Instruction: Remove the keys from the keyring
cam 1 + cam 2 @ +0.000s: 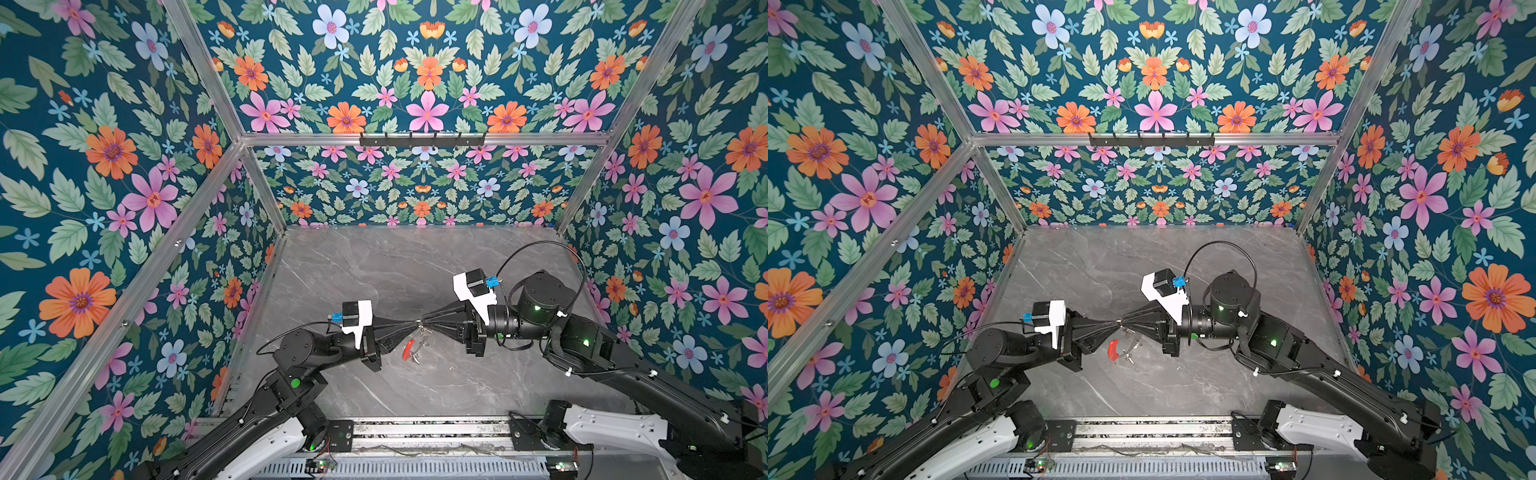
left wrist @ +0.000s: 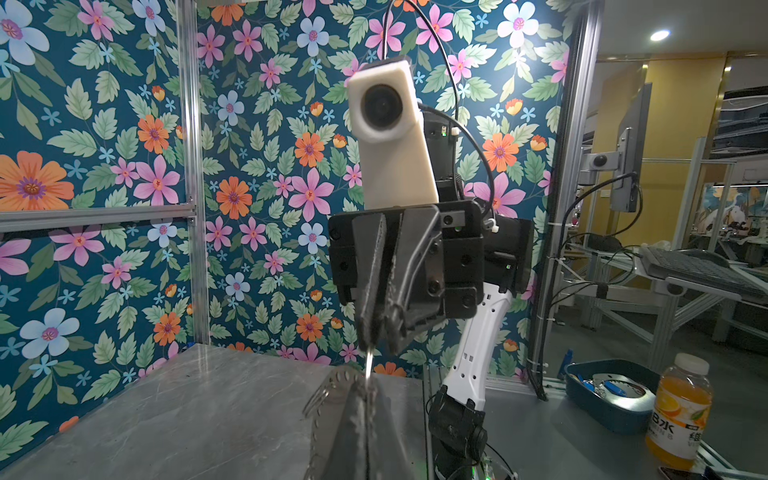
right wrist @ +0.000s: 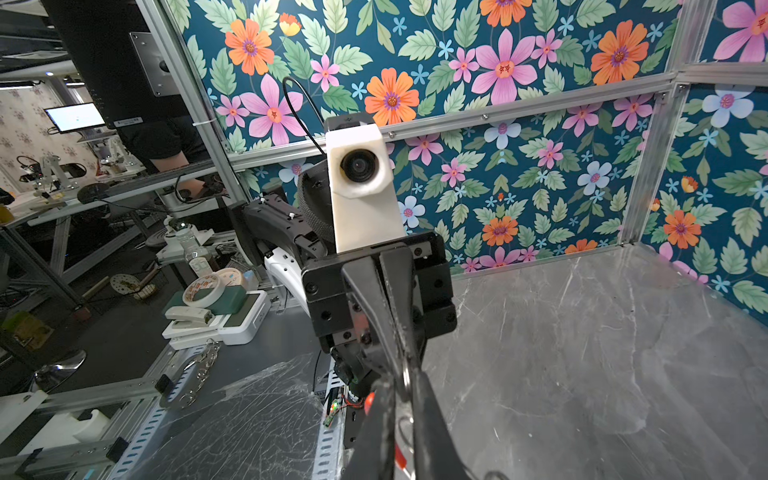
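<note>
Both grippers, left (image 1: 409, 323) and right (image 1: 424, 321), pinch the keyring (image 1: 415, 343) aloft; next, work a key off.

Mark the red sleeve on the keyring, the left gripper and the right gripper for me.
red sleeve (image 1: 409, 348), in a top view, middle of the red curved tube.
left gripper (image 1: 414, 323), in a top view, between its closed fingertips.
right gripper (image 1: 424, 320), in a top view, between its fingertips.
</note>
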{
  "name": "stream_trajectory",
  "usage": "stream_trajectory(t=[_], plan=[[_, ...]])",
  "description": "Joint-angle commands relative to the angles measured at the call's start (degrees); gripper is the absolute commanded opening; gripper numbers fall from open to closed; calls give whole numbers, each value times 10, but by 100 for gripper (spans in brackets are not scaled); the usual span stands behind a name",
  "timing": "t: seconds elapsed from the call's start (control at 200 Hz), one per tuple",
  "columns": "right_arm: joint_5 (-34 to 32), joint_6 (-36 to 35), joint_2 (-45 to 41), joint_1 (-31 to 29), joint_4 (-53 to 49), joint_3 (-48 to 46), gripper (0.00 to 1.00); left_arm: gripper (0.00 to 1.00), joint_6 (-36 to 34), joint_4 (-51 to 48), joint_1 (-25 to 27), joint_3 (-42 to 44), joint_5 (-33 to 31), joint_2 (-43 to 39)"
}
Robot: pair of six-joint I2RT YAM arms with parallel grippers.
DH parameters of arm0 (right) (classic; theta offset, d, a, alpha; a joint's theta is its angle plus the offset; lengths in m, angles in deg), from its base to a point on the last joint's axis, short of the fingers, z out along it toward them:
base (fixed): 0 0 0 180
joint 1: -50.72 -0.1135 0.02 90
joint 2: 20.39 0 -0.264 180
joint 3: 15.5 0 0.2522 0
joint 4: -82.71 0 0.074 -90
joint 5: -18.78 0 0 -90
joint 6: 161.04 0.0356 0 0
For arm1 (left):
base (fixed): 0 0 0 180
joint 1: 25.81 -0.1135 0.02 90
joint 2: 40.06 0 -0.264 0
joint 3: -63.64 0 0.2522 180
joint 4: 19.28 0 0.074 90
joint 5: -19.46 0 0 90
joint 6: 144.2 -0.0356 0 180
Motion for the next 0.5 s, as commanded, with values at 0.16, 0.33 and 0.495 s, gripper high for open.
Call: stream_trajectory(t=[0.16,0.33,0.495], plan=[[14,7,7,-1,-15,7,15,0,-4,23,0,-6,-7,-4],[16,9,8,-1,-15,9,9,0,-5,20,0,-8,-6,-3],[19,11,8,0,-26,18,0,0,-4,2,0,-17,-4,1]])
